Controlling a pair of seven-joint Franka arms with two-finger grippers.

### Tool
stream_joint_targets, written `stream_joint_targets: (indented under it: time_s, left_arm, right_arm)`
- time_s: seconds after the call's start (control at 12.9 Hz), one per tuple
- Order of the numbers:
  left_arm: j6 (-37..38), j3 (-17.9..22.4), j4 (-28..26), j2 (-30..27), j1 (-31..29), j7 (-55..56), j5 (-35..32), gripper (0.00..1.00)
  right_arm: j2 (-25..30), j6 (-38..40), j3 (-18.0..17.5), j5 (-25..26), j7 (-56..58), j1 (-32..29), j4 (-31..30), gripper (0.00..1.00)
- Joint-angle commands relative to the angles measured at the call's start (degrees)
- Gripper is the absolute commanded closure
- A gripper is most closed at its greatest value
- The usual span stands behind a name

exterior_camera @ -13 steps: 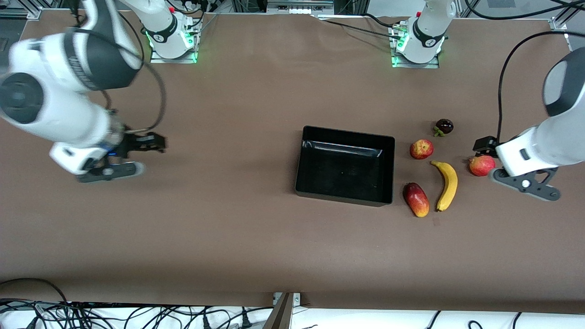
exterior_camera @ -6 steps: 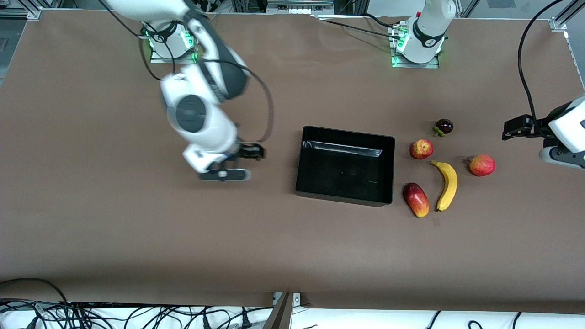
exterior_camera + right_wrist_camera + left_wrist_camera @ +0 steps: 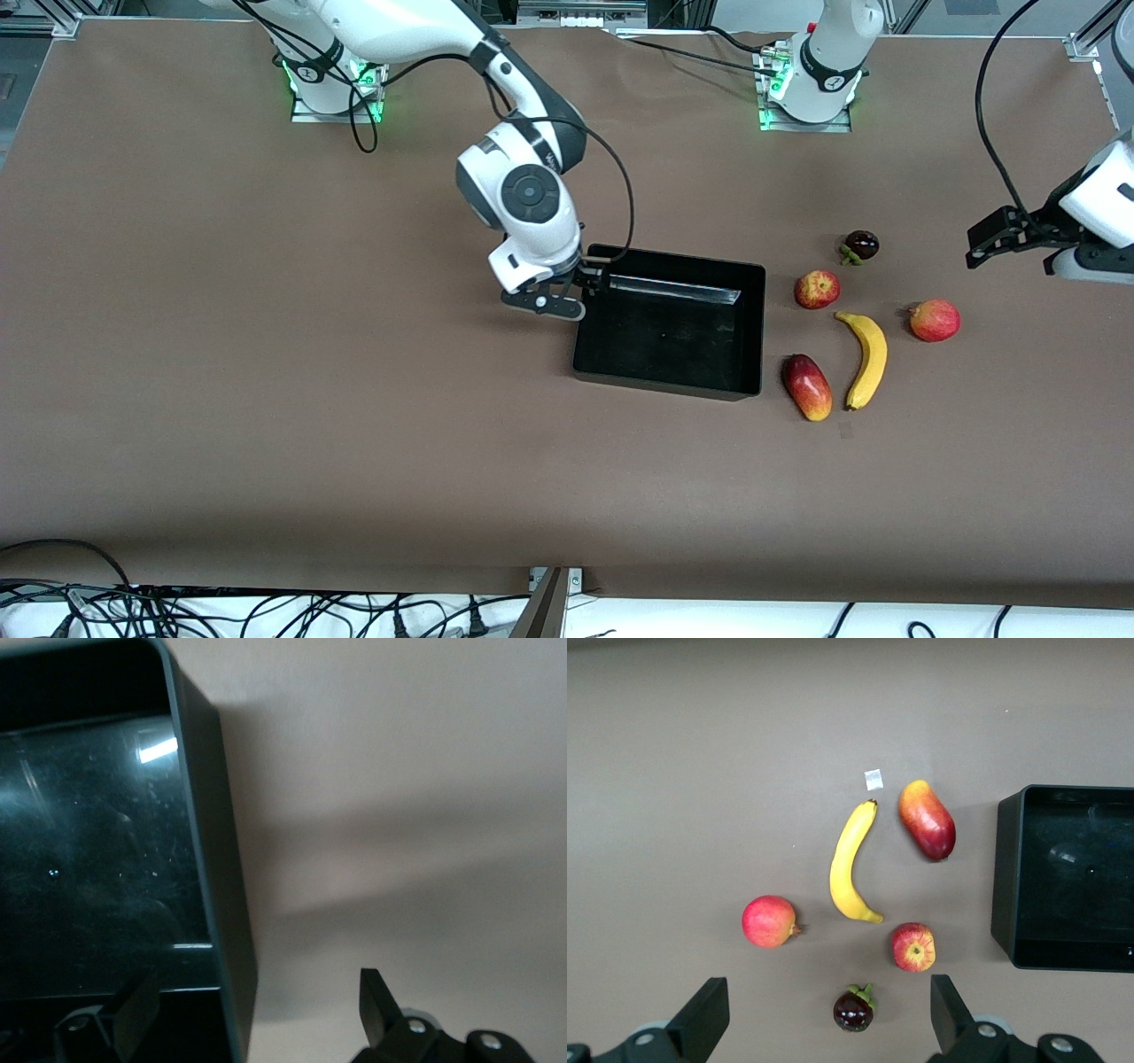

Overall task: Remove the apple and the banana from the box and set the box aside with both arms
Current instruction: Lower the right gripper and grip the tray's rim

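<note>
Fruits lie in a small group on the brown table (image 3: 266,399), beside the box (image 3: 669,321) toward the left arm's end. One is the yellow banana (image 3: 866,358), with the apple (image 3: 817,289) close by and farther from the front camera. A red-yellow mango (image 3: 806,386) lies between the banana and the box. A dark mangosteen (image 3: 861,245) sits farther away than the apple, and another round red fruit (image 3: 935,320) sits on the banana's outer side. None of them touch. The black box is open on top and nothing is in it. The right gripper (image 3: 592,282) is over the box's wall at the right arm's end, fingers spread wide, one on each side of the wall, holding nothing. The left gripper (image 3: 992,237) hangs over bare table past the fruits, wide open and holding nothing
</note>
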State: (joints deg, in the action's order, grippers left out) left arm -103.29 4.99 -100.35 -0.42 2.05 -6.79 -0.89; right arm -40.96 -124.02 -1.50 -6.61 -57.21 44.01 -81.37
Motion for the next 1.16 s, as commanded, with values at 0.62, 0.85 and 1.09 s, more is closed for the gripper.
stream_joint_targets:
  time_s: [0.62, 0.85, 1.09]
  left_arm:
    - [3.5, -0.7, -2.2, -3.2, 0.3, 0.7, 0.2, 0.0]
    - [4.1, -4.9, -2.0, -4.1, -2.8, 0.8, 0.2, 0.0]
    - [5.8, -4.9, -1.1, -3.4, -2.9, 0.9, 0.2, 0.0]
  right_arm:
    - [-4.9, -6.4, 1.0, 0.3, -4.8, 2.8, 0.3, 1.0]
    - [-4.0, -4.5, 1.2, 0.5, -3.5, 1.8, 0.5, 1.0]
    - [-1.4, 0.2, 3.7, 0.4, 2.1, 1.8, 0.5, 1.0]
